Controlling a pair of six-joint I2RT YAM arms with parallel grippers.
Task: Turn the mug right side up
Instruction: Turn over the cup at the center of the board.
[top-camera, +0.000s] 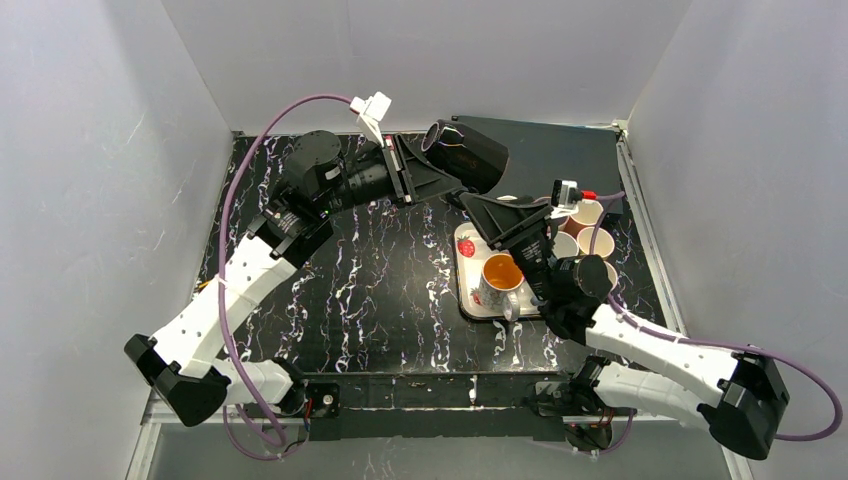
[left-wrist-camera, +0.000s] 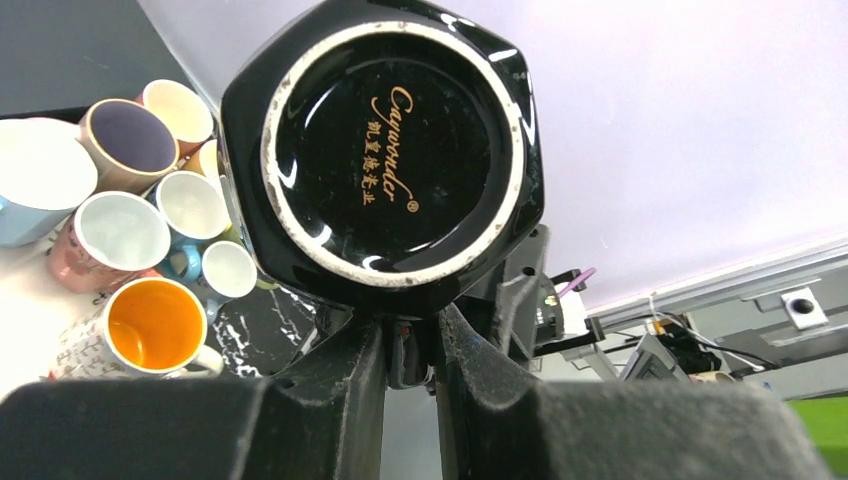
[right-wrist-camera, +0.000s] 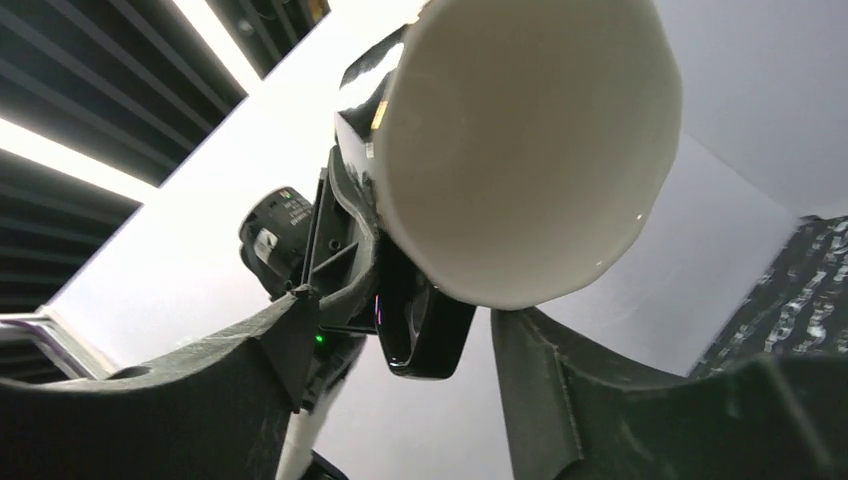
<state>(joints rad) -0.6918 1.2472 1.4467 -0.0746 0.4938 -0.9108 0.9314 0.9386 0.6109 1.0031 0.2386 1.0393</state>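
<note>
Mug (top-camera: 468, 152) aloft on its side, just ahead of L hand (left-wrist-camera: 408, 345), which is narrow, clamped on handle (right-wrist-camera: 425, 345). R hand (right-wrist-camera: 405, 315) wide, handle between its jaws; contact unclear. Glazed ceramic: heavyish, rigid, slick, chips easily. Rec. R grip on handle.

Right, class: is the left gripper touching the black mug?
Touching. In the left wrist view, the left gripper is clamped on the black mug just below its base, with no gap showing.
</note>
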